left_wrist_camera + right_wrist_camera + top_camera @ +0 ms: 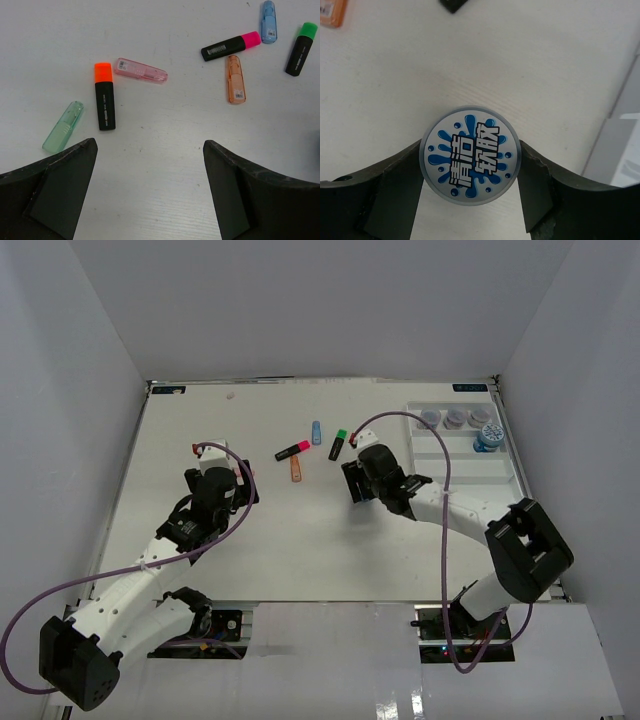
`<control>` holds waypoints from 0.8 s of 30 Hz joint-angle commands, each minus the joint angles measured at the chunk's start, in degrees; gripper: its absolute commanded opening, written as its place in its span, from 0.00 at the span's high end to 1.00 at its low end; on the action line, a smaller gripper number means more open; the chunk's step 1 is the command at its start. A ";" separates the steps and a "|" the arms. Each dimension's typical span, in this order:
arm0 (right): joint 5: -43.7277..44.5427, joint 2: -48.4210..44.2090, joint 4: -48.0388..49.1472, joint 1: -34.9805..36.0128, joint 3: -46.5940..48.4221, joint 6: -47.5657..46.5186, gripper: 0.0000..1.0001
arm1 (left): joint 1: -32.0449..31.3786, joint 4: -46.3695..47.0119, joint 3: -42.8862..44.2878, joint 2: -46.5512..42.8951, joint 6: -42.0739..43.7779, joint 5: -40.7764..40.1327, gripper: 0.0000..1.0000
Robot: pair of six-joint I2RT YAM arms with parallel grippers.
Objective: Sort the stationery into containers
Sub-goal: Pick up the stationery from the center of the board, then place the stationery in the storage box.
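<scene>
Most jars [455, 418] in, highlighters [105, 97] untouched.
Your right tool [470, 167] clamps a blue jar [470, 152], left tool [149, 150] wide and empty; four sit in tray [460, 478] upper right, seven highlighters loose.

A white table [300, 550] fills the middle of the overhead view. Its matte top is faintly scuffed, and the wrist views show a fine grain. Plain white walls close it in on three sides: a back wall [320, 300], a left wall [60, 390] and a right wall [590, 360]. A small label [170, 390] sits at the table's far left corner and a second label [470, 388] near the far right. The light is soft and even, with faint shadows. Along the near edge, a glossy white panel [340, 680] catches reflections.
</scene>
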 commanded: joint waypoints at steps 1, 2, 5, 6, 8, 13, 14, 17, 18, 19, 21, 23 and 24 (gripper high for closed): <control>3.32 -6.34 1.99 -4.21 2.80 -1.28 0.58 | 0.29 -0.27 0.74 -0.43 -0.13 1.16 0.02; 2.71 -6.96 1.64 -5.96 3.07 -1.45 0.57 | 0.29 -0.27 0.83 0.01 -0.13 1.34 0.02; -0.36 -8.81 0.49 -15.87 4.56 -1.63 0.53 | 0.29 -0.45 1.09 0.63 -0.31 1.69 0.02; -2.11 -9.25 0.41 -18.00 5.08 -1.98 0.50 | 0.29 -0.62 1.09 0.63 -0.22 1.69 0.02; -2.83 -9.25 0.41 -22.91 7.02 -2.51 0.46 | 0.29 -0.80 1.18 0.72 -0.39 1.61 0.02; -4.77 -4.87 0.32 -31.46 12.20 -3.04 0.43 | 0.29 -0.89 1.01 0.45 -0.66 2.22 0.02; -5.12 -4.08 0.32 -34.26 13.60 -2.86 0.43 | 0.29 -0.89 1.00 0.54 -0.66 2.31 0.02; -7.31 -1.26 0.32 -39.01 15.98 -1.72 0.43 | 0.29 -0.98 1.09 0.63 -0.66 2.31 0.02; -7.58 0.40 0.32 -39.81 16.77 -1.63 0.43 | 0.29 -1.15 1.09 0.54 -0.66 2.22 0.02; -7.67 1.20 0.32 -40.86 17.56 -1.72 0.43 | 0.29 -1.15 1.01 0.54 -0.57 2.22 0.02; -7.93 3.65 0.32 -41.49 19.75 -1.90 0.43 | 0.29 -1.06 1.09 0.54 -0.66 2.31 0.02; -7.93 5.33 0.32 -41.75 21.26 -2.07 0.43 | 0.29 -1.06 1.18 0.63 -0.66 2.48 0.02; -7.76 6.81 0.32 -41.75 22.31 -2.07 0.42 | 0.29 -1.06 1.18 0.72 -0.66 2.57 0.02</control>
